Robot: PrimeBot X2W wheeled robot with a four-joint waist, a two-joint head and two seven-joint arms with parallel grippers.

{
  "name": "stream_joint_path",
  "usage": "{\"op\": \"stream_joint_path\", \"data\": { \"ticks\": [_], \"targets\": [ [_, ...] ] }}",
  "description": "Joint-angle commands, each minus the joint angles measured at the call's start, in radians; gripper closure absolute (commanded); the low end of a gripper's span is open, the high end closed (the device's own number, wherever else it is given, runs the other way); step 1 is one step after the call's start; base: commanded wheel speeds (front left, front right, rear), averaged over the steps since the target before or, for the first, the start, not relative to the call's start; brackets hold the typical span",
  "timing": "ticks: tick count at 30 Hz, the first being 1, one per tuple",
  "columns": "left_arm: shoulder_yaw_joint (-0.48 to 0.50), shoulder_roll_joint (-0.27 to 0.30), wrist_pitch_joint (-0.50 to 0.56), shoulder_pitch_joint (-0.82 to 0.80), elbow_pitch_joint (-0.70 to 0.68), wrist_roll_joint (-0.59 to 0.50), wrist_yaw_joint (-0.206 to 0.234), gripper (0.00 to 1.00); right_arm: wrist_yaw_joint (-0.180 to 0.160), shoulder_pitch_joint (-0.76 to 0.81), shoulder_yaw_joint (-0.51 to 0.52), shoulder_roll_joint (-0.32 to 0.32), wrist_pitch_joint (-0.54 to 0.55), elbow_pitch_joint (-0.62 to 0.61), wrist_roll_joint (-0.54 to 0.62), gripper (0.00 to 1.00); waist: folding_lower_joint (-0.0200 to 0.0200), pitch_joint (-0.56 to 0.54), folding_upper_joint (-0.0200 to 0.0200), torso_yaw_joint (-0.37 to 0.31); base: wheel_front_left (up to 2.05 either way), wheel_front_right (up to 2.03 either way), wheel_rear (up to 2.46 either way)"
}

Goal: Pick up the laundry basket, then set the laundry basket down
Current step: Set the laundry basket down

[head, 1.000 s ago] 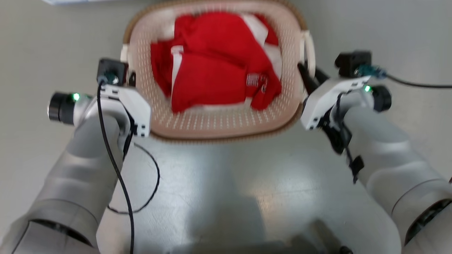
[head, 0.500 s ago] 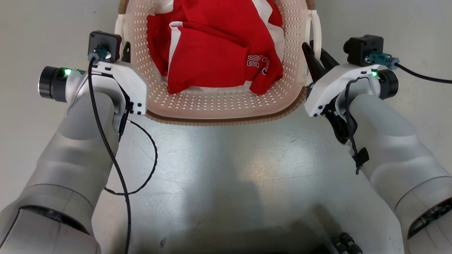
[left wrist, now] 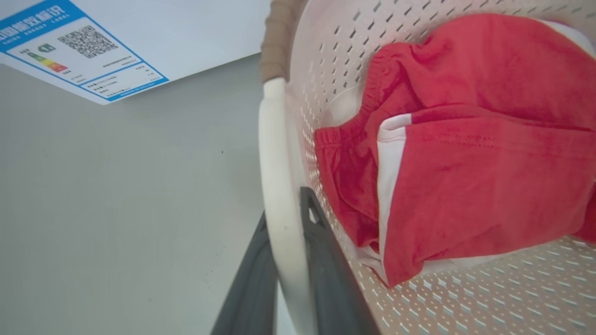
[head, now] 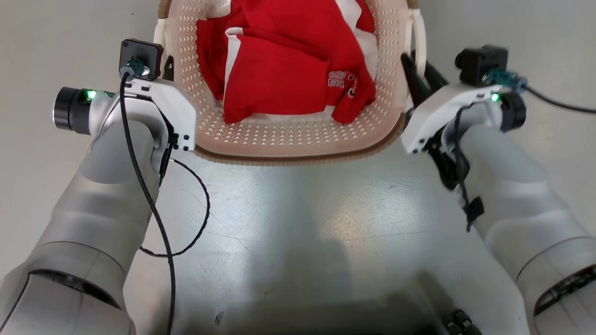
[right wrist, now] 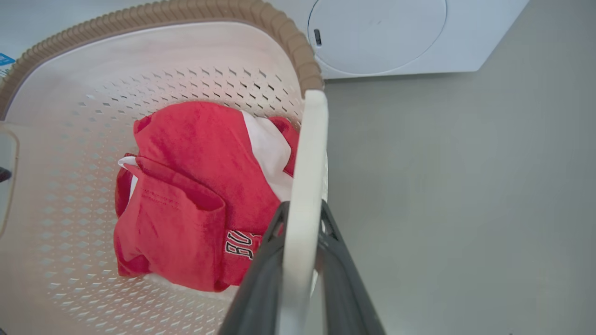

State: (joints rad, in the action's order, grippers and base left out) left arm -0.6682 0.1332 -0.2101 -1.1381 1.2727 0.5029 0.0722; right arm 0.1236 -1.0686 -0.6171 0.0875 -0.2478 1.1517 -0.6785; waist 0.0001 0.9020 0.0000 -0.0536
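Observation:
The laundry basket is cream-white and perforated, with a brown rim, and sits at the top middle of the head view between my two arms. Red and white clothes lie inside it. My left gripper is shut on the basket's left white handle, one dark finger on each side of it. My right gripper is shut the same way on the right white handle. I cannot tell whether the basket's bottom touches the floor.
A white washing machine with a round door stands beyond the basket, and a blue-and-white label is stuck on its front. Grey floor lies all around. A black cable loops from my left arm.
The head view has shifted: the basket and both grippers sit higher in the picture than a second ago. Both grippers have stayed shut on the handles.

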Motion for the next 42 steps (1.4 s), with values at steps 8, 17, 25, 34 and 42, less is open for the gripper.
{"op": "stream_joint_path", "data": {
  "ticks": [8, 17, 25, 34, 42],
  "targets": [
    [0.002, 0.041, 0.010, 0.024, 0.012, 0.015, 0.024, 1.00, 0.007, 0.068, 0.007, -0.031, -0.014, 0.003, 0.033, 0.96, -0.0001, -0.002, 0.0000, 0.004, 0.00, 0.00, 0.00],
    [0.008, 0.043, 0.023, 0.037, 0.014, 0.036, 0.040, 0.00, 0.007, 0.066, 0.036, -0.032, -0.014, 0.008, 0.062, 0.00, -0.0001, -0.011, 0.0000, 0.001, 0.00, 0.00, 0.00],
    [0.016, 0.033, 0.023, 0.046, 0.015, 0.055, 0.057, 0.00, 0.007, 0.079, 0.090, -0.030, -0.014, -0.005, 0.114, 0.00, -0.0001, -0.024, 0.0000, 0.001, 0.00, 0.00, 0.00],
    [0.017, 0.032, 0.012, 0.057, 0.016, 0.069, 0.062, 0.00, 0.007, 0.105, 0.157, -0.031, -0.014, -0.034, 0.170, 0.00, -0.0001, -0.057, 0.0000, 0.001, 0.00, 0.00, 0.00],
    [0.049, 0.014, -0.035, 0.119, 0.004, 0.112, 0.040, 0.00, 0.007, 0.186, 0.262, -0.015, -0.014, -0.113, 0.240, 0.00, -0.0001, -0.158, 0.0000, 0.007, 0.00, 0.00, 0.00]
  ]
}}
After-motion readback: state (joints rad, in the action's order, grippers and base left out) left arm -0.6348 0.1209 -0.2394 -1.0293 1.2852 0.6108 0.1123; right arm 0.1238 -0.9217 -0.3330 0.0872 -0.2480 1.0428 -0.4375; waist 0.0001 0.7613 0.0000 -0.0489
